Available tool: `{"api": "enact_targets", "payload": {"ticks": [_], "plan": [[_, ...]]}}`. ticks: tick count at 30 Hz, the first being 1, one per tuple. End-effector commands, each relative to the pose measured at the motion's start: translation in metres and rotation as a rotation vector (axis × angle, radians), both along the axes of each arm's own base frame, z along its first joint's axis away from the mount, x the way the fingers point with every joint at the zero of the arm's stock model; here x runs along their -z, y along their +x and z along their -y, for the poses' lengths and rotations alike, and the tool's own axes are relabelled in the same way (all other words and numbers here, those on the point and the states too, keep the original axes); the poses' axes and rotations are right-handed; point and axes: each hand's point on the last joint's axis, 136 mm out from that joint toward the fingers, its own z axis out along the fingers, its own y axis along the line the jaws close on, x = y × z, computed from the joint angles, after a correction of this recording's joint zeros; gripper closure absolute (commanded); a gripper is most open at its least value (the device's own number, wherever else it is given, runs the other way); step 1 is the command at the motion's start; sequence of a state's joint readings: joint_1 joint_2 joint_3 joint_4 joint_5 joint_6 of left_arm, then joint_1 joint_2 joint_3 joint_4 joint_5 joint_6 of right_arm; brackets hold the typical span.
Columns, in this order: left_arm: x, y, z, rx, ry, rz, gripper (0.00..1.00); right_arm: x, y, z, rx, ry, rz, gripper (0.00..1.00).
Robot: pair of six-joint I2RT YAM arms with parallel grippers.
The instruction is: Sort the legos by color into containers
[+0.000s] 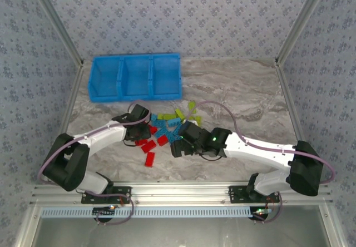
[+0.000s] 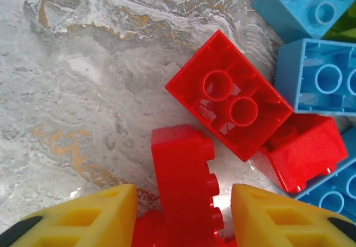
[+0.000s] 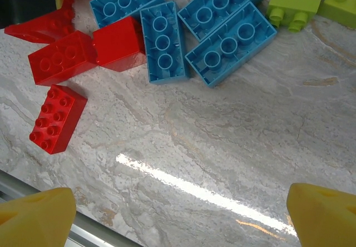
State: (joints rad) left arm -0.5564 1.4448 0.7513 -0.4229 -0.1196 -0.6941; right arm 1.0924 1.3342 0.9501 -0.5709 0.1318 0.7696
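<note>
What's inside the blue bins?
Nothing that I can see: all three blue bins look empty. Their near walls could be hiding a thin strip of each floor.

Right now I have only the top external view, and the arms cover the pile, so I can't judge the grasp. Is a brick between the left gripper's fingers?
Observer: Yes, a red brick on its side sits between the left gripper fingers; contact I can't tell.
Operator: And the right gripper?
Observer: Open wide over bare table, nothing between its fingers.
Operator: Closest brick to it?
Observer: A small red brick, studs up, beyond its left-hand finger.
</note>
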Motion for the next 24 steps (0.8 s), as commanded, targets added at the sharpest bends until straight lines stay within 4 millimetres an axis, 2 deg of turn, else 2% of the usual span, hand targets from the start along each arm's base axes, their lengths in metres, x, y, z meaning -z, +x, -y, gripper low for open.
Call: {"api": "enact_targets", "payload": {"ticks": [1, 4, 7, 11, 13, 17, 21, 24], "plan": [[0.003, 0.004, 0.0, 0.003, 0.01, -0.008, 0.65, -0.019, 0.003, -0.004, 0.022, 0.027, 0.034, 0.0], [0.002, 0.004, -0.001, 0.0, 0.012, -0.005, 0.75, -0.031, 0.005, -0.007, 0.024, 0.06, 0.063, 0.0], [-0.01, 0.004, 0.001, 0.005, -0.008, 0.021, 0.8, -0.05, 0.009, -0.012, 0.026, 0.134, 0.121, 0.0], [-0.047, 0.01, -0.001, -0.001, -0.036, 0.117, 0.83, -0.077, 0.018, -0.013, 0.043, 0.215, 0.205, 0.0], [-0.068, 0.015, -0.009, -0.026, -0.025, 0.179, 0.83, -0.086, 0.022, -0.011, 0.053, 0.229, 0.234, 0.0], [-0.113, 0.041, -0.044, -0.141, 0.02, 0.326, 0.84, -0.105, 0.029, -0.014, 0.044, 0.268, 0.289, 0.0], [-0.152, 0.086, -0.097, -0.318, 0.063, 0.456, 0.85, -0.112, 0.035, -0.02, 0.037, 0.285, 0.309, 0.0], [-0.169, 0.124, -0.136, -0.39, 0.113, 0.502, 0.84, -0.111, 0.036, -0.02, 0.034, 0.261, 0.296, 0.0]]}}
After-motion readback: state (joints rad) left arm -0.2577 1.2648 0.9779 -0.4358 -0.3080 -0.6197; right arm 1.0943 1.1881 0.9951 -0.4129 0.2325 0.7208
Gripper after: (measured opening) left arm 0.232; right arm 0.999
